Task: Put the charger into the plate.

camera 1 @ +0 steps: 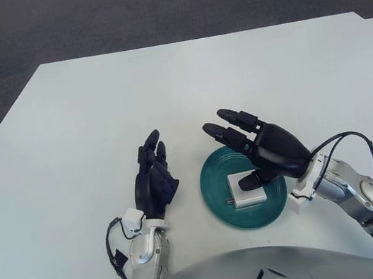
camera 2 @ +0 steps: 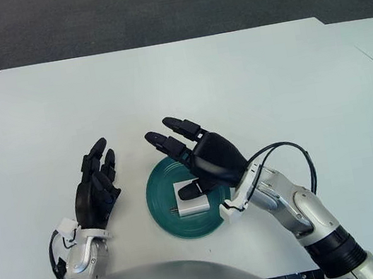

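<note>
At the bottom edge, nearest the camera, the robot's own grey torso [camera 1: 266, 273] curves across the view, and the two forearms rise from either side of it over the white counter [camera 1: 184, 82]. The right hand [camera 1: 271, 150] is over the 3 o'clock side of the green plate [camera 1: 215, 203], its palm turned down and its dark fingers [camera 1: 230, 121] stretched out toward 10 o'clock past the plate's far rim; they are spread and loose and grip nothing, while the thumb reaches across over the middle of the charger, though whether it touches cannot be told. The charger [camera 1: 245, 190], a small white block, lies flat inside the plate a little right of its middle, with its metal prongs pointing toward 9 o'clock. A black cable [camera 1: 347, 137] loops out from the right wrist and arcs over the silver forearm [camera 1: 358, 200]. The plate sits on the counter close to the near edge, just right of the centre line. The left hand [camera 1: 154, 181] shows at 9 o'clock of the plate, just beside it but apart from it, with its fingers extended toward 12 o'clock, relaxed and holding nothing. Beyond the counter's far edge, at 12 o'clock, lies a dark grey floor [camera 1: 150, 9].
</note>
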